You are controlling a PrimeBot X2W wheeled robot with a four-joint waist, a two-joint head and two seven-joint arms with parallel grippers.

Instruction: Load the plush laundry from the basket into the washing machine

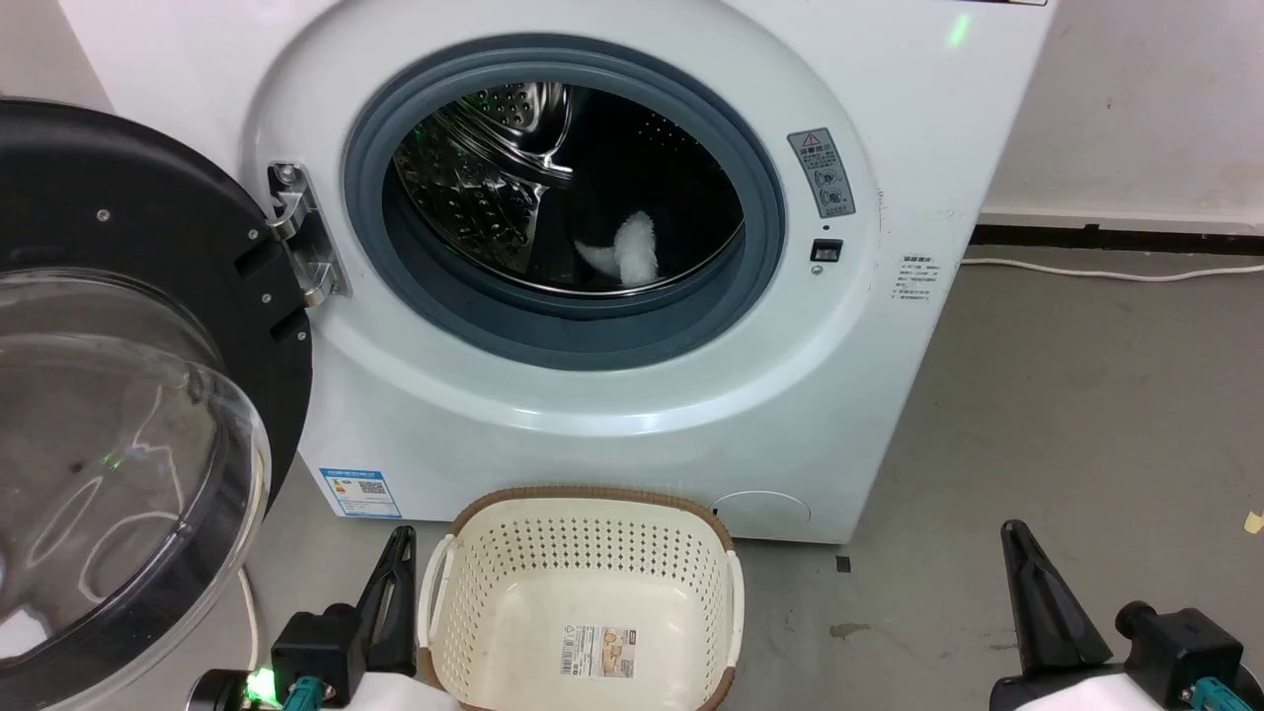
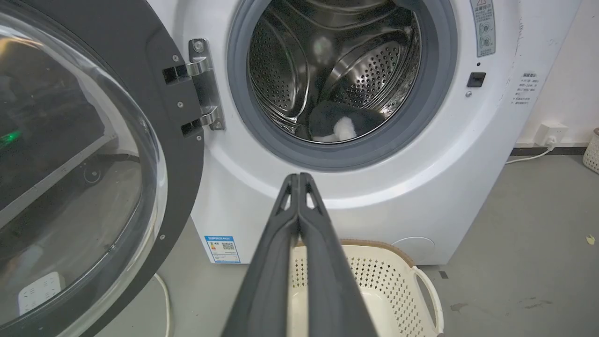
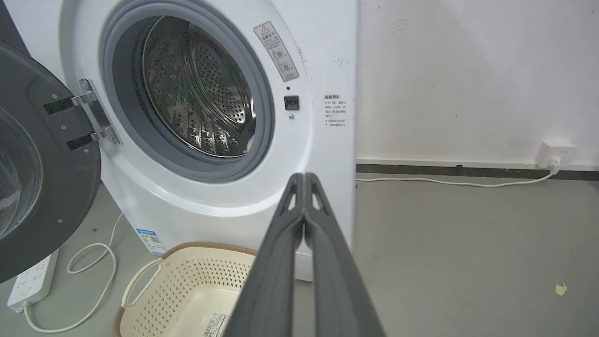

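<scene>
The black-and-white plush laundry [image 1: 624, 252] [image 2: 338, 125] lies low in the steel drum of the white washing machine [image 1: 889, 326] [image 2: 412, 196] [image 3: 299, 159]. Its black-framed domed door [image 1: 128, 434] [image 2: 84, 159] [image 3: 37, 164] hangs wide open at the left. On the floor in front stands the cream basket [image 1: 583, 592] [image 2: 388, 285] [image 3: 187, 290], with nothing but its label inside. My left gripper [image 1: 400, 541] [image 2: 298, 177] is shut just left of the basket. My right gripper [image 1: 1013, 533] [image 3: 304, 176] is shut well to the basket's right. Neither holds anything.
A white cable [image 3: 93, 271] and power strip [image 3: 32, 281] lie on the grey floor under the open door. Another cord [image 3: 449, 182] runs along the wall to a socket [image 3: 557, 152] right of the machine. Bare concrete floor [image 1: 1086, 415] spreads to the right.
</scene>
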